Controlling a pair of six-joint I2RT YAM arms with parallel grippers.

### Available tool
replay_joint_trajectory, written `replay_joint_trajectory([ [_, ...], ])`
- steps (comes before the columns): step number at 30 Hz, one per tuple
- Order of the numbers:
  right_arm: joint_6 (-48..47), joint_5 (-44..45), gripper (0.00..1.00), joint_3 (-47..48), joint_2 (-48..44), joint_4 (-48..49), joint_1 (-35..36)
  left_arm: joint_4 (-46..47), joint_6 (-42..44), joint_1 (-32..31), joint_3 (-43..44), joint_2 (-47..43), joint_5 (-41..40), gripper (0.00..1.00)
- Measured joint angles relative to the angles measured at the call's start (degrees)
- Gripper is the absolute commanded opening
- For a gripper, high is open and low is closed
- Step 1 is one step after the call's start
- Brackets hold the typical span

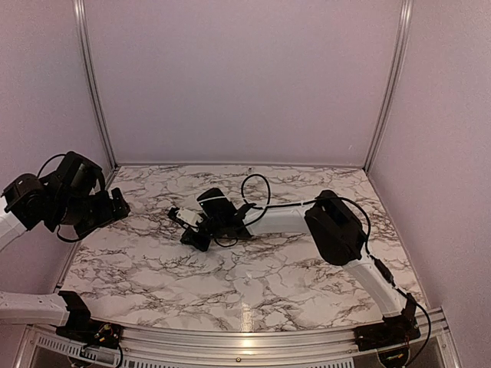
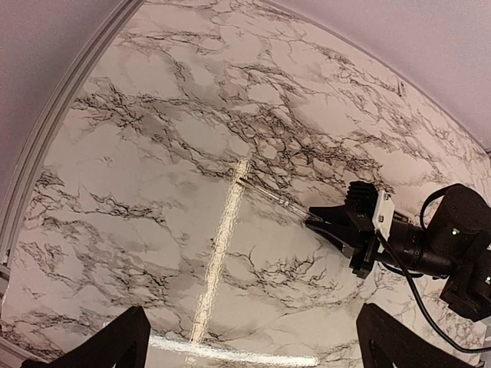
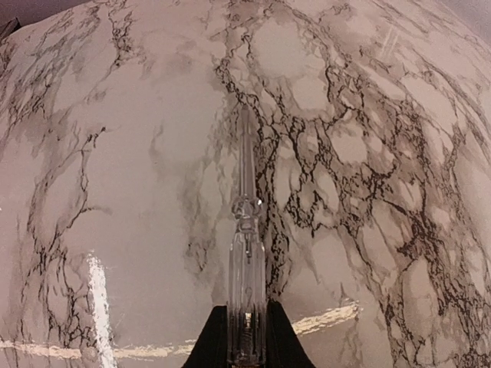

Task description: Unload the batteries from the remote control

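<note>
Neither the remote control nor the batteries appear in any view. My right gripper (image 3: pixel 247 346) is shut on a slim clear-handled screwdriver, which sticks straight out past the fingertips low over the marble table. From the left wrist view, that same right gripper (image 2: pixel 316 219) reaches in from the right, with the screwdriver pointing up and left. In the top view the right gripper (image 1: pixel 184 226) is over the middle of the table. My left gripper (image 1: pixel 115 205) hangs raised at the left edge, open and empty, its fingertips (image 2: pixel 100 345) spread wide apart.
The marble table (image 1: pixel 253 284) is walled by pale panels at the back and sides, with metal rails (image 1: pixel 92 84) in the corners. A black cable (image 1: pixel 257 192) loops over the right arm's wrist. The right arm's elbow (image 1: pixel 334 226) hangs over the table's right half.
</note>
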Motion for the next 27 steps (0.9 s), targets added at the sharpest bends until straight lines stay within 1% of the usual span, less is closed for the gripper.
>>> replay_joint_trajectory([
  [4,0.3,-1.7,0.0,-2.7,-4.5,-1.7,0.0,0.9,5.3,0.0,0.0,-1.4,-0.1,0.99],
  [8,1.5,-3.0,0.0,-7.2,-12.5,-2.4,0.0,4.3,11.4,0.0,0.0,-3.1,0.0,0.99],
  [11,2.4,-4.1,0.0,-12.1,-20.1,-2.5,0.0,8.5,15.9,0.0,-0.3,-4.2,0.5,0.99],
  [14,2.8,-4.6,0.0,-16.9,-26.9,-3.0,0.0,15.2,22.4,0.0,-3.0,-5.3,2.3,0.99],
  [17,3.0,-5.1,0.0,-21.1,-32.3,-4.8,0.0,22.5,30.3,0.0,-7.0,-6.1,6.1,0.99],
  [20,3.0,-5.6,0.0,-24.6,-37.0,-7.8,0.0,29.6,39.8,0.0,-10.6,-6.8,11.6,0.99],
  [24,3.0,-6.4,0.0,-27.0,-41.3,-12.6,0.0,35.3,51.6,0.0,-11.6,-5.9,19.9,0.98],
  [27,3.0,-6.6,0.0,-27.6,-44.2,-16.3,0.0,37.9,58.7,0.0,-11.4,-3.7,26.6,0.97],
])
